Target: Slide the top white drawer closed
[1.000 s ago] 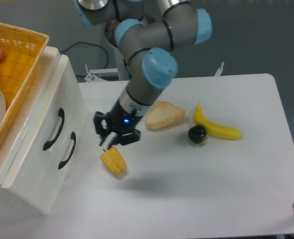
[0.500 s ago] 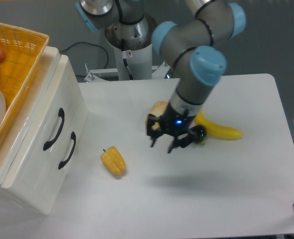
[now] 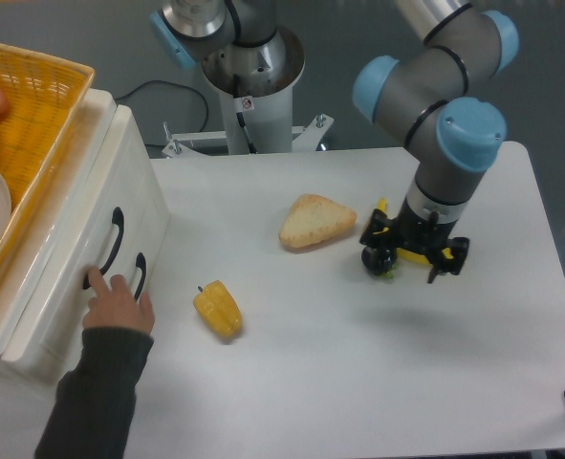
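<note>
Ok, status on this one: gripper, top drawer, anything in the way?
Gripper open, empty, over the banana. Top white drawer looks flush. Person's hand on the drawer fronts.

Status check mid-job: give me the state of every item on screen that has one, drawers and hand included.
top white drawer: front near flush with the lower one, a person's hand at its handle
lower drawer: looks shut
robot hand: empty, fingers apart, well above the banana and dark fruit
yellow wicker basket: on top of the cabinet, holding items
bread: flat on the table
yellow pepper: lying on its side
</note>
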`<state>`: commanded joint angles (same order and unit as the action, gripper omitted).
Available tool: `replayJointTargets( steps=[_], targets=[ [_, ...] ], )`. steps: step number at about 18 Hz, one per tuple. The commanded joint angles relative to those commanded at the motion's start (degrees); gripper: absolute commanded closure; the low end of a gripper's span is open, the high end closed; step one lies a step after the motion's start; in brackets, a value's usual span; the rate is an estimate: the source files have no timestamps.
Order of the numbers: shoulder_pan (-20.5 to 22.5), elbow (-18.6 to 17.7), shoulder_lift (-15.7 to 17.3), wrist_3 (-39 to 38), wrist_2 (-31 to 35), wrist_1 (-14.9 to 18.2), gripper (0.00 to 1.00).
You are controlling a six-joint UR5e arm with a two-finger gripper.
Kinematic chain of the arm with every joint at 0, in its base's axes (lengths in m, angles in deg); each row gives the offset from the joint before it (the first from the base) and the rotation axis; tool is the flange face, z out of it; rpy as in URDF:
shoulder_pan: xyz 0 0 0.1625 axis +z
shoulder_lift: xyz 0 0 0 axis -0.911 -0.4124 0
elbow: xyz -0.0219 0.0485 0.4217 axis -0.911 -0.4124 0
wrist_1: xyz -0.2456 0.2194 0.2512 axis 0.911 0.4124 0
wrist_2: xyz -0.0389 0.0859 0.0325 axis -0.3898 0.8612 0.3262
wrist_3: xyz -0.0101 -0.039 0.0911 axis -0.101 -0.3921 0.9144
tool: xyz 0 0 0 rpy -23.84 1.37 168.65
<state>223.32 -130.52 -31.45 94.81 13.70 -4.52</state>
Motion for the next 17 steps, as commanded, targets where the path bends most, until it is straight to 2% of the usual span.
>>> replayJointTargets(
  steps=[5, 9, 11, 17],
  targets=[
    [4.6, 3.5, -5.8, 9.3, 0.9, -1.6, 0.00],
    [7.3, 4.7, -6.7, 19.1, 0.8, -1.8, 0.00],
    [8.1, 6.2, -8.0, 20.7, 0.8, -1.8, 0.00],
    [9.1, 6.8, -8.1, 25.8, 0.7, -1.8, 0.00]
  ],
)
